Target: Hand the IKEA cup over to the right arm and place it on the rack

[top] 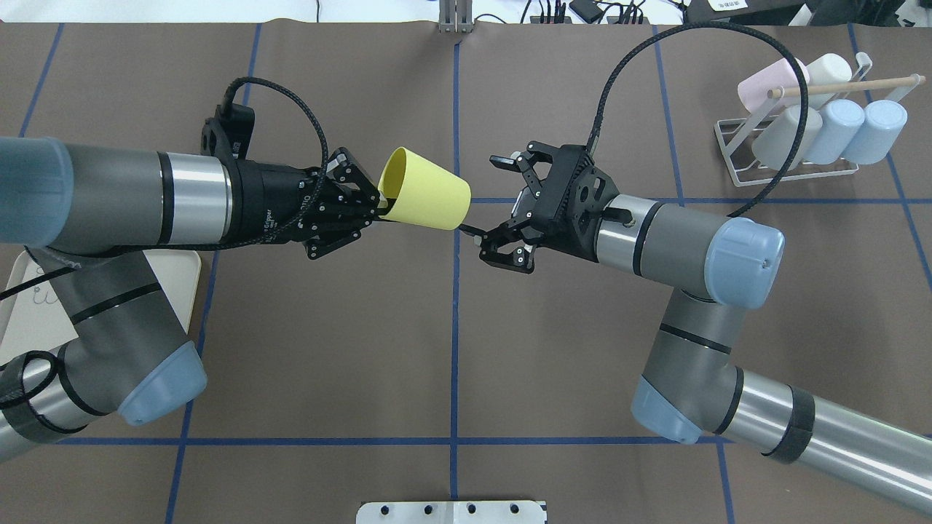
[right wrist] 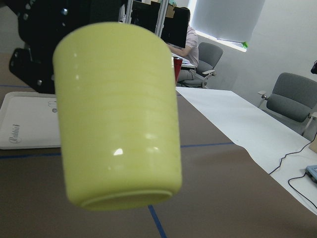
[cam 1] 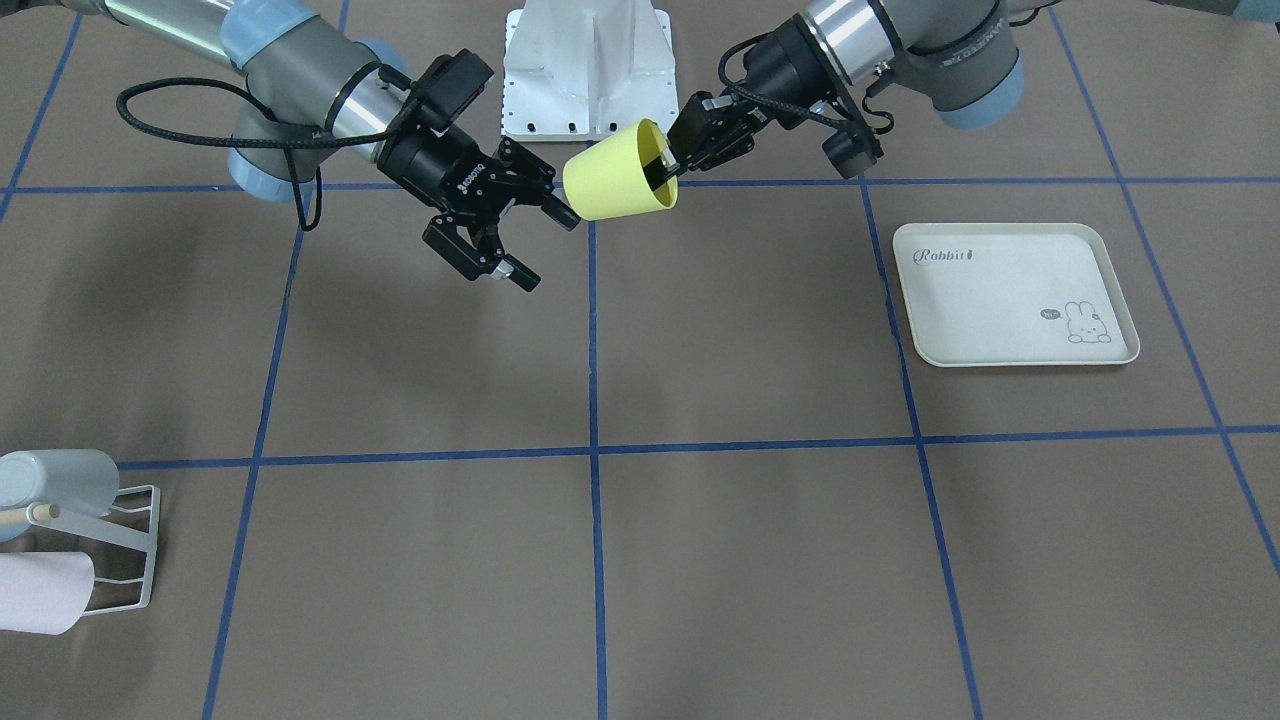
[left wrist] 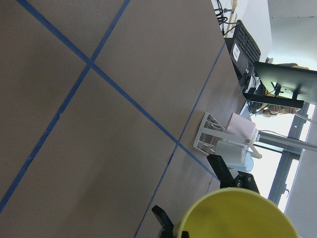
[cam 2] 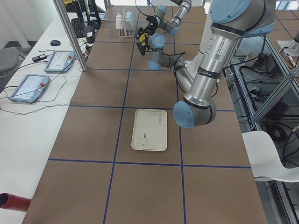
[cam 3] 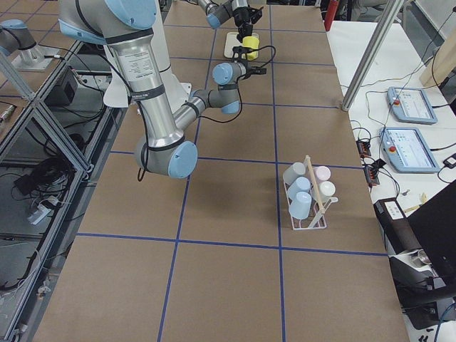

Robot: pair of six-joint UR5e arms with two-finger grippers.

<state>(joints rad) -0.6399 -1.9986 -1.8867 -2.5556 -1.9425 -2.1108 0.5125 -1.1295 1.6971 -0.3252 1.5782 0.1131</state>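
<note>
The yellow IKEA cup [top: 429, 196] hangs on its side in the air over the middle of the table. My left gripper [top: 378, 207] is shut on its rim, one finger inside the mouth, which also shows in the front view on the cup [cam 1: 615, 180]. My right gripper [top: 489, 207] stands open just beyond the cup's base, its fingers spread on either side of the cup's line. The right wrist view is filled by the cup [right wrist: 119, 124], base towards the camera. The white wire rack [top: 794, 171] with its wooden peg [top: 844, 84] stands at the far right.
Several pale blue, pink and white cups [top: 823, 124] lie on the rack. A cream rabbit-print tray [cam 1: 1010, 295] sits on my left side. The white robot base [cam 1: 590, 70] is behind the grippers. Blue tape lines cross the brown table.
</note>
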